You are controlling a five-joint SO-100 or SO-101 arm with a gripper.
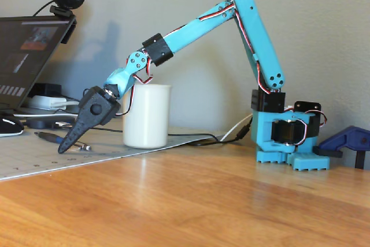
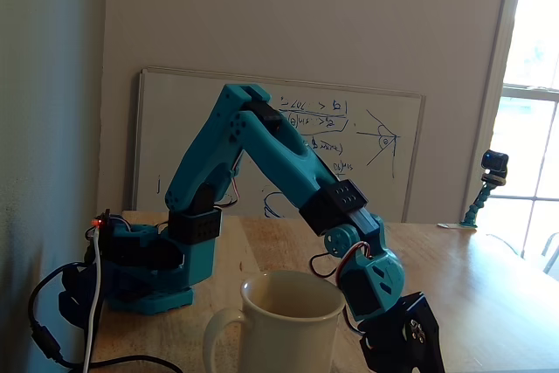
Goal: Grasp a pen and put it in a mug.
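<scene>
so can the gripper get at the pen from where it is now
Probably yes. In a fixed view the gripper points down at the mat, its tip just beside the pen lying flat there. The mug stands behind the arm, off to the side, and nothing sits between tip and pen. Whether the jaws are open is unclear.

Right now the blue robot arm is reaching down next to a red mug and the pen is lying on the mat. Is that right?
Not quite: the mug is white, not red, as both fixed views show. The rest holds: the blue arm reaches down beside it, gripper near the pen lying on the mat.
</scene>
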